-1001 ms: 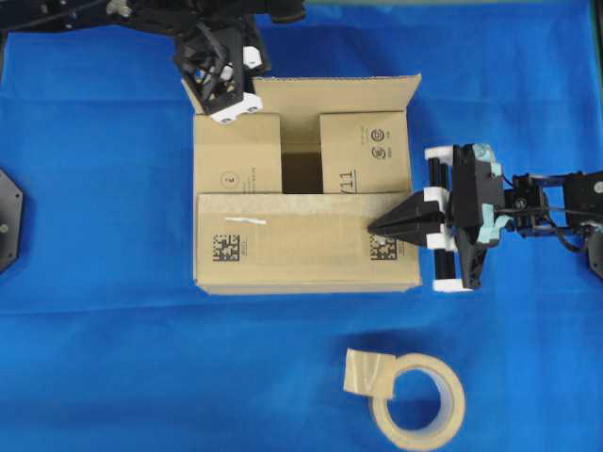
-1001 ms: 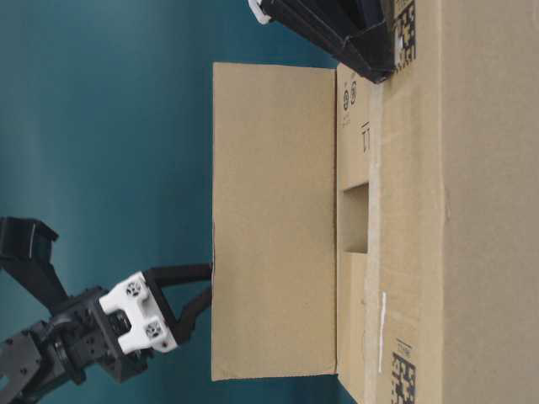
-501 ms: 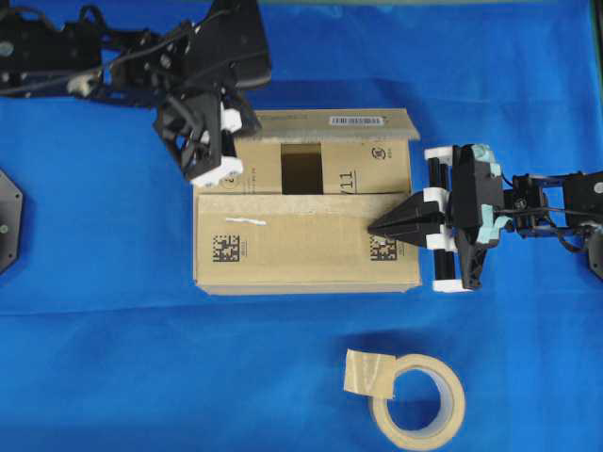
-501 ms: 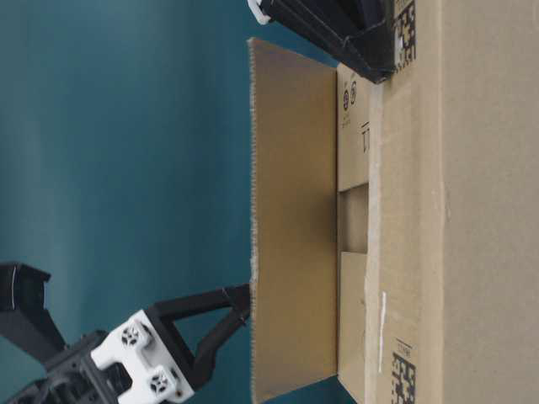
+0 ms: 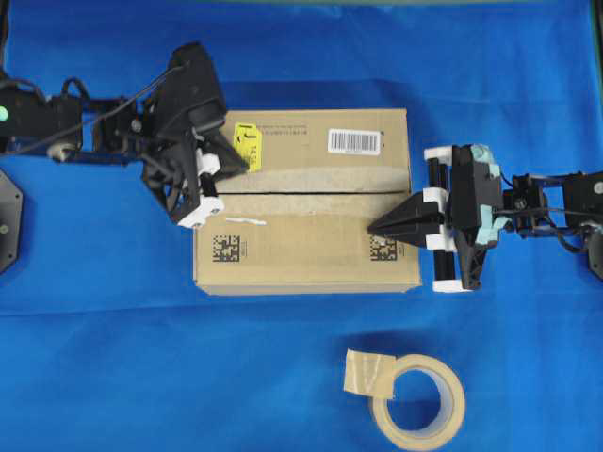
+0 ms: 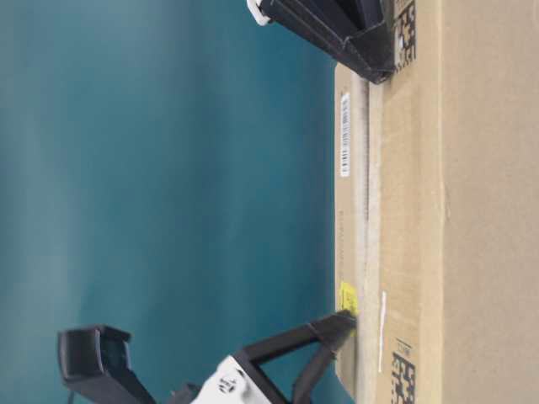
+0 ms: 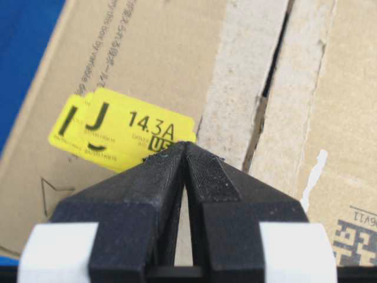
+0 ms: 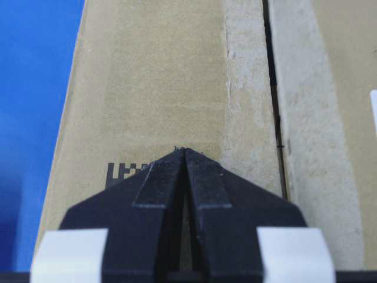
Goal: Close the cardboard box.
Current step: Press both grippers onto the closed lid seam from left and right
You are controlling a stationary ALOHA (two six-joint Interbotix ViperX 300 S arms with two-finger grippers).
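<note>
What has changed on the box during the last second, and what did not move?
The left gripper, shut, pushed the far flap of the brown cardboard box down flat; its yellow sticker now faces up. The shut right gripper stayed pressing the near flap, and the beige tape roll did not move.

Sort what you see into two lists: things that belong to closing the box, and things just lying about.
Belonging to the job:
- cardboard box, flaps down
- left hand, shut, tips on the far flap
- right hand, shut, tips on the near flap

Lying about:
- tape roll
</note>
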